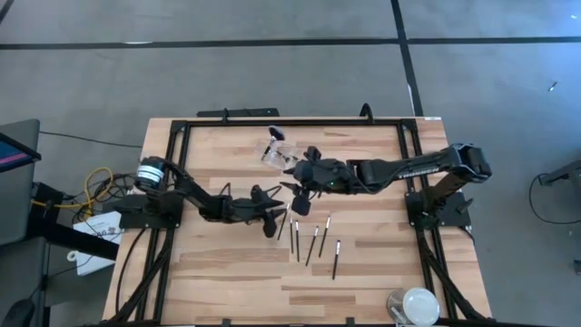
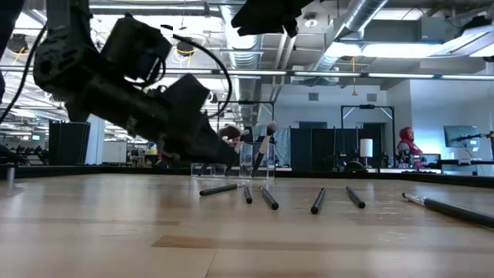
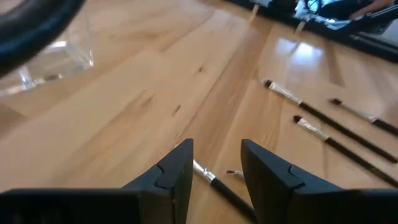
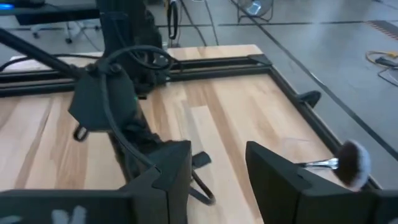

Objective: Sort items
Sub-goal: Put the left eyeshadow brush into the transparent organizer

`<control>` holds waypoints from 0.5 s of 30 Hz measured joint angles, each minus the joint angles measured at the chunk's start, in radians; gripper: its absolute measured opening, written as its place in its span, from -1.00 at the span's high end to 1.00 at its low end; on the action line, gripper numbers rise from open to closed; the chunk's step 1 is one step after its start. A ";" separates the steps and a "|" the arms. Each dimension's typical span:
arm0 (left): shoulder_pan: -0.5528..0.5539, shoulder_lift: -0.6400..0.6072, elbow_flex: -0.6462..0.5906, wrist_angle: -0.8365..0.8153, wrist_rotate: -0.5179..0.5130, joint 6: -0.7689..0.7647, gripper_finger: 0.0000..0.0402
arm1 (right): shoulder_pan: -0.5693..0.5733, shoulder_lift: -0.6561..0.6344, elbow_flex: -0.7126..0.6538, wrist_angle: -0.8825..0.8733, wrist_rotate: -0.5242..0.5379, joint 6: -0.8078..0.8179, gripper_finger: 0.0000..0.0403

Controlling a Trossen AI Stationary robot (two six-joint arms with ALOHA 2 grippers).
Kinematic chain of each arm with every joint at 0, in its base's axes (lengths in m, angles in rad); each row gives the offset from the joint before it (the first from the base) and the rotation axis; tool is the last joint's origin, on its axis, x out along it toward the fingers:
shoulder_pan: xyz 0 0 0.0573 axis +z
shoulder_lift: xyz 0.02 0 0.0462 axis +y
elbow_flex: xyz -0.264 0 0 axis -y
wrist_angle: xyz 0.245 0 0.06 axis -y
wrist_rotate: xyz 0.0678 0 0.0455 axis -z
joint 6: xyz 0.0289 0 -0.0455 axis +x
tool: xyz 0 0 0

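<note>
five slim makeup brushes (image 1: 315, 243) lie side by side on the bare wood in the middle of the table (image 1: 218, 282), black handles roughly parallel, a little apart from one another. a sixth brush (image 3: 219, 186) lies on the wood right between the fingers of the left gripper (image 1: 270, 218), its silvery ferrule showing in the gap; the left wrist view shows those fingers parted with the brush loose between them, neither finger pressing on it. the left arm reaches in low from the left side of the table, its gripper just left of the row of brushes. the right gripper (image 1: 298, 182) reaches in from the right and hangs above the table, near the small clear plastic holder (image 1: 277, 153) that stands toward the far edge; its fingers are spread apart with nothing between them. a brush with a fluffy pinkish head (image 4: 348, 163) shows in the right wrist view just beside one right finger, apart from it. a round white-and-clear disc (image 1: 418, 305) sits at the near right corner.
</note>
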 joint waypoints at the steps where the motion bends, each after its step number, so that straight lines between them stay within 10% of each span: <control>1: -0.001 0.010 0.002 -0.002 0.000 -0.012 0.35 | 0.004 0.003 0.000 -0.006 0.001 0.000 0.30; 15: -0.012 0.124 0.048 0.006 -0.009 -0.070 0.36 | 0.035 0.003 -0.001 -0.038 0.000 0.052 0.31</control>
